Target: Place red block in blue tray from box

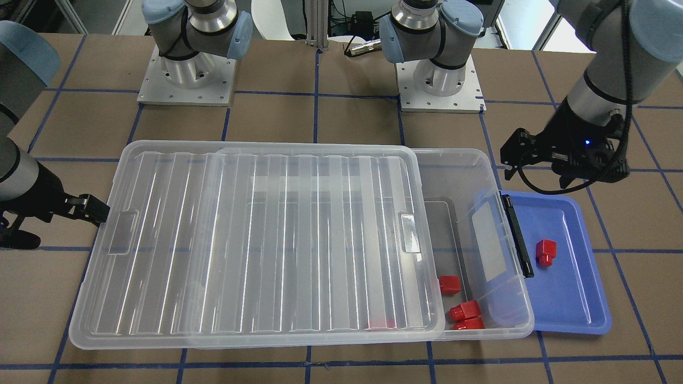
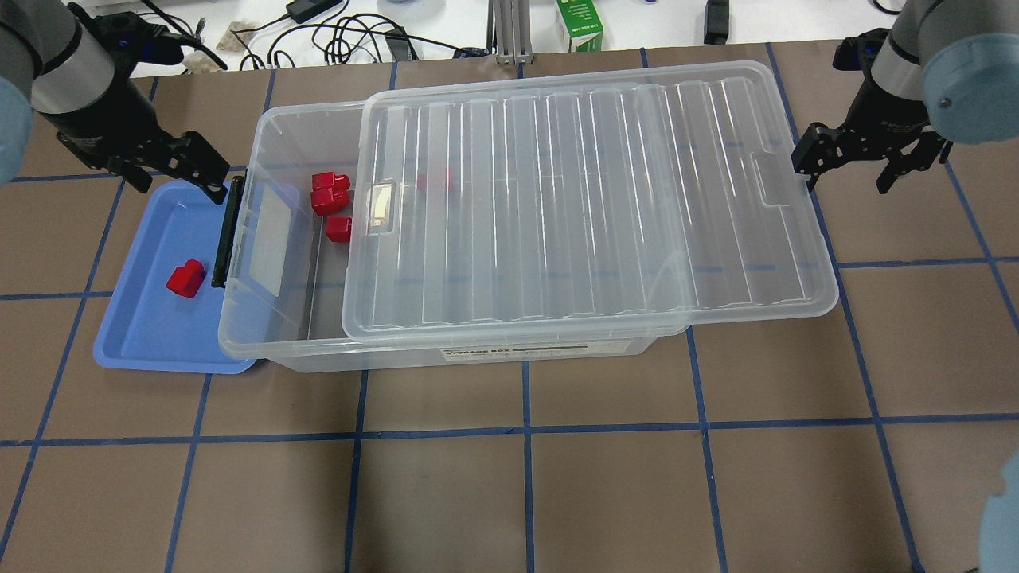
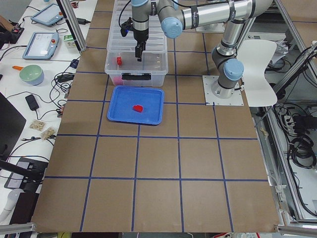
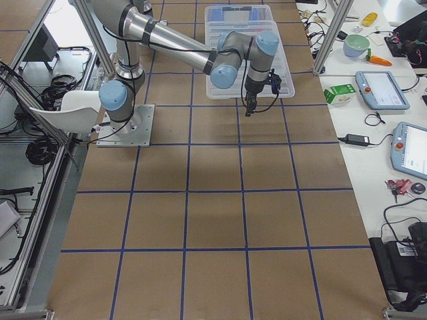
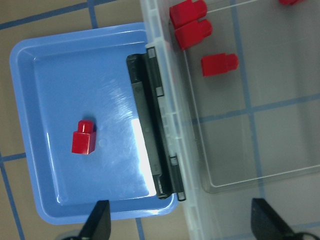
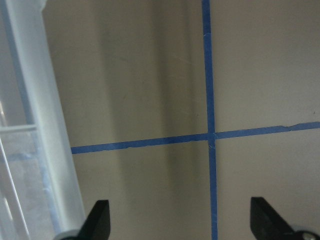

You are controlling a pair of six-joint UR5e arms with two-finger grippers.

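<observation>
One red block (image 2: 185, 278) lies in the blue tray (image 2: 143, 338), which stands at the clear box's (image 2: 263, 338) clip end; it also shows in the left wrist view (image 5: 83, 137) and the front view (image 1: 545, 252). Three more red blocks (image 2: 329, 199) lie in the uncovered end of the box, and another shows faintly under the ribbed lid (image 2: 589, 207). The lid is slid toward my right gripper. My left gripper (image 2: 171, 171) is open and empty above the tray's far end. My right gripper (image 2: 848, 171) is open and empty just beyond the lid's other end.
A black clip (image 2: 231, 231) runs along the box end over the tray's edge. Cables and a green carton (image 2: 579, 24) lie on the white bench past the table's far edge. Both arm bases (image 1: 187, 80) stand behind the box.
</observation>
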